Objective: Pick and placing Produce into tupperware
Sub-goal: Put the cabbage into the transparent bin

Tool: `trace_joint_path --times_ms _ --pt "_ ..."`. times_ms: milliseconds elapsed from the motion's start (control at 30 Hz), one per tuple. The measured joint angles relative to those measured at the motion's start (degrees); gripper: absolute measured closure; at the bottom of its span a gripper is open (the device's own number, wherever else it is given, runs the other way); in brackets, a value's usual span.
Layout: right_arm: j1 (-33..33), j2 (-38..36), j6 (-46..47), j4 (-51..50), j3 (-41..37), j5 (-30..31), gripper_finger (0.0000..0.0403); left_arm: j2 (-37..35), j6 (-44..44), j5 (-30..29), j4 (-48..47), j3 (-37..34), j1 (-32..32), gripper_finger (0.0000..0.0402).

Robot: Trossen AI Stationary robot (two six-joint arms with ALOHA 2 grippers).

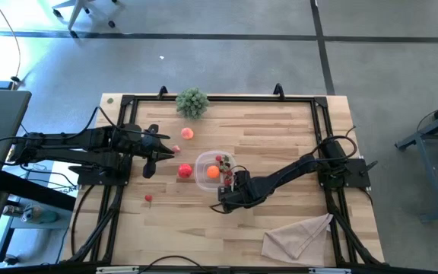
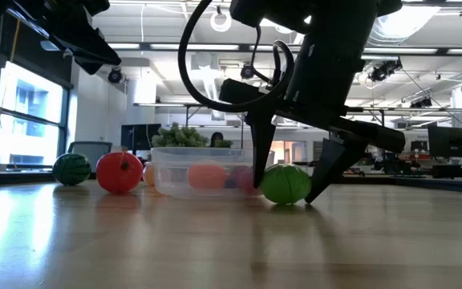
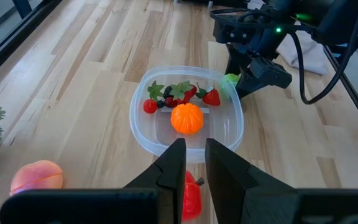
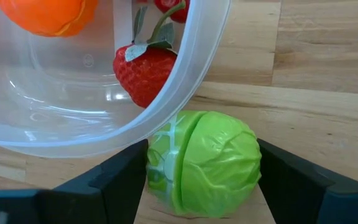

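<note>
The clear tupperware (image 1: 213, 169) sits mid-table and holds an orange (image 3: 186, 118), a strawberry (image 4: 143, 71), a small tomato (image 3: 150, 106) and leafy berries. A green cabbage (image 4: 204, 163) rests on the table against the tupperware's outer wall. My right gripper (image 2: 285, 193) is down at the table, part open around it. A red fruit (image 1: 184, 171), a peach (image 1: 187, 134) and two small red pieces (image 1: 176, 150) (image 1: 149, 199) lie on the wood to the tupperware's left. My left gripper (image 3: 196, 163) hovers high above the red fruit, all but shut and holding nothing. My right gripper straddles the green cabbage across its middle (image 4: 247, 155), one finger (image 4: 120, 180) on each side. The fingers (image 2: 327, 164) slant down from above and from the table's right. The cabbage sits on the table, touching the tupperware's rim (image 4: 185, 93).
A bushy grey-green sprig (image 1: 192, 101) stands near the table's far edge. A beige cloth (image 1: 299, 236) lies at the near right. A dark green striped fruit (image 2: 71, 168) shows in the low view beside the red fruit (image 2: 119, 172). Bare wood lies right of the tupperware.
</note>
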Motion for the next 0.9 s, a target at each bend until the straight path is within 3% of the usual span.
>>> trace_joint_path --times_ms 467,900 --pt "0.0 -0.11 0.0 0.02 0.0 0.27 0.0163 0.01 0.01 -0.01 -0.01 0.0 0.01 0.035" --pt "0.79 -0.11 1.15 0.01 0.02 -0.28 0.0166 0.01 0.0 -0.01 0.0 0.0 0.01 0.035"
